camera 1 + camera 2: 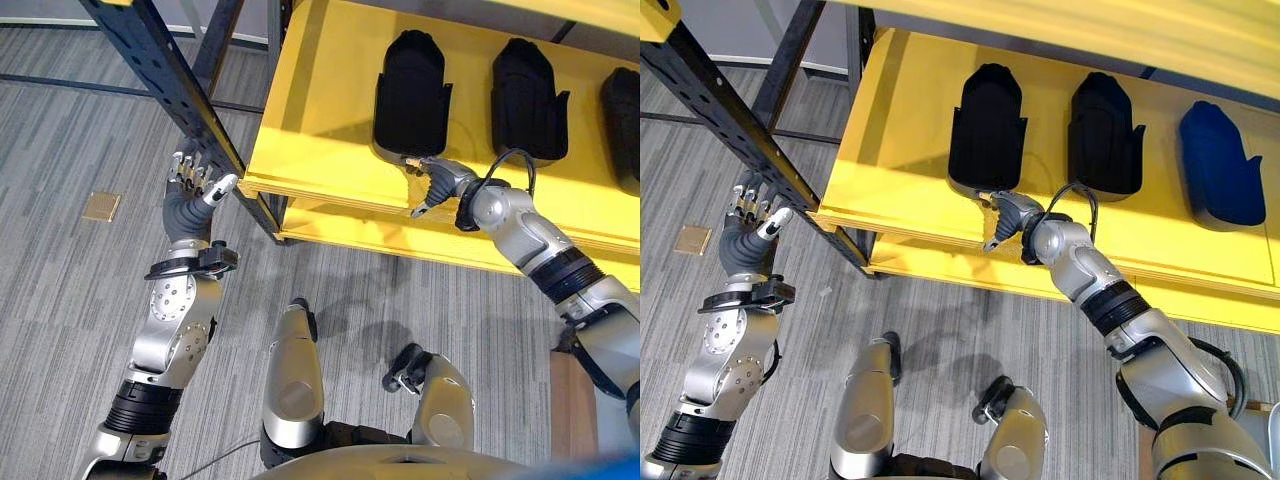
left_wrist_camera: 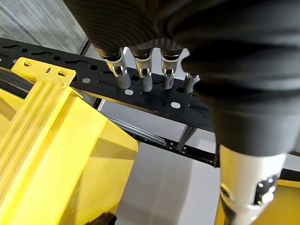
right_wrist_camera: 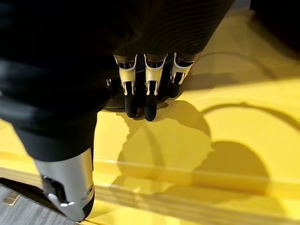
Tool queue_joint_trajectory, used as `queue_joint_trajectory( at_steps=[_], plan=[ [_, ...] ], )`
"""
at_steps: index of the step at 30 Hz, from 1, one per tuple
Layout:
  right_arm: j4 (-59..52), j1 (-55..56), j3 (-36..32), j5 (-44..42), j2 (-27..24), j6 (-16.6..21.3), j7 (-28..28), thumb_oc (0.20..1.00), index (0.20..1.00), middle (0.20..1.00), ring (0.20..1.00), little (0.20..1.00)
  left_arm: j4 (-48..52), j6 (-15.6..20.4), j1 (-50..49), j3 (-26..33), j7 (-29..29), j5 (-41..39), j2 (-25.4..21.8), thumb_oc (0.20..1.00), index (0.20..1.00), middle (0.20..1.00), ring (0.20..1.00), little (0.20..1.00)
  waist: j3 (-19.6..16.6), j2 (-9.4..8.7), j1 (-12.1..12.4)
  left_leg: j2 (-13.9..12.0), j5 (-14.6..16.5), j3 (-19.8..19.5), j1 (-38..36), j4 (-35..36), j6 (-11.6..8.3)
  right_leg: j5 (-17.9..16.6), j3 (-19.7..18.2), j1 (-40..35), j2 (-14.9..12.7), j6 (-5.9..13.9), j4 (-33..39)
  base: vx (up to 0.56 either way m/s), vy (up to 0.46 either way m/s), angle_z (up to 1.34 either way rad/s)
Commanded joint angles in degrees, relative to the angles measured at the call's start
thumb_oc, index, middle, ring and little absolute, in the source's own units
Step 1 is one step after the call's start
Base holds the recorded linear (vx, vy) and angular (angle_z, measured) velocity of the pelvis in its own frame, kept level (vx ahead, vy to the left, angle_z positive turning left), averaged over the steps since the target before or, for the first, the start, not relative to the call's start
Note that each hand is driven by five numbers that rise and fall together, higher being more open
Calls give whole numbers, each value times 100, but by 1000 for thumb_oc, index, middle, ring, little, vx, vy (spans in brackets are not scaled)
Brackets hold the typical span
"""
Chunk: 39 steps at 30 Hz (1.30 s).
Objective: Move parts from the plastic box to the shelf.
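Three dark moulded parts stand in a row on the yellow shelf (image 1: pixel 320 120): a black one at the left (image 1: pixel 410 90), a second black one (image 1: pixel 527 85) and a dark blue one (image 1: pixel 1220 165) at the right. My right hand (image 1: pixel 440 180) reaches over the shelf's front edge, its fingers (image 3: pixel 145 89) relaxed with their tips at the near end of the left black part (image 3: pixel 115 102) and its thumb apart from them. My left hand (image 1: pixel 192 185) is raised with straight fingers (image 2: pixel 143 75) beside the rack's black upright, holding nothing.
The perforated black upright (image 1: pixel 165 70) runs slantwise past the shelf's left corner. A lower yellow shelf edge (image 1: pixel 400 235) shows under the top one. A small brown plate (image 1: pixel 101 206) lies on the grey carpet. A wooden edge (image 1: pixel 572 400) sits at the lower right.
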<state>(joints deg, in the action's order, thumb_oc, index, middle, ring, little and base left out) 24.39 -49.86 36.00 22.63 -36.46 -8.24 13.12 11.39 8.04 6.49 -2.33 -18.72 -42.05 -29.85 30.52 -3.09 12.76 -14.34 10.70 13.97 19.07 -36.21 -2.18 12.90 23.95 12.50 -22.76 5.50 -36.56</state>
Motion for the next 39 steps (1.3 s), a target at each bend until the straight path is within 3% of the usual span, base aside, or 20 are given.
queue_joint_trajectory(
  at_steps=[1,24,33,39],
  plan=[
    [364,-287,17,230,-6,77,-131,1000,1000,1000,1000,1000,193,120,184,-155,134,-33,-23,1000,1000,1000,1000,1000,-337,122,165,-237,140,111,-310,233,-61,-85,287,75,-249,287,-246,0,0,0],
    [902,-604,226,188,243,73,-279,1000,1000,1000,1000,1000,146,210,280,-274,9,5,-21,1000,1000,1000,1000,1000,-298,242,253,-157,75,88,-287,336,-47,-137,336,118,-335,312,-225,0,0,0],
    [1319,-834,233,-120,244,96,-341,1000,1000,1000,1000,1000,59,64,173,-321,258,-182,17,1000,1000,1000,1000,1000,-301,282,313,-127,19,86,-324,414,-57,-143,377,66,-329,293,-206,0,0,0],
    [949,-587,265,-260,143,324,56,1000,1000,1000,1000,1000,55,158,142,-298,206,-180,13,1000,1000,1000,1000,1000,-287,270,250,-133,31,112,-282,375,-28,-73,332,87,-350,281,-284,-22,5,0]
  ],
)
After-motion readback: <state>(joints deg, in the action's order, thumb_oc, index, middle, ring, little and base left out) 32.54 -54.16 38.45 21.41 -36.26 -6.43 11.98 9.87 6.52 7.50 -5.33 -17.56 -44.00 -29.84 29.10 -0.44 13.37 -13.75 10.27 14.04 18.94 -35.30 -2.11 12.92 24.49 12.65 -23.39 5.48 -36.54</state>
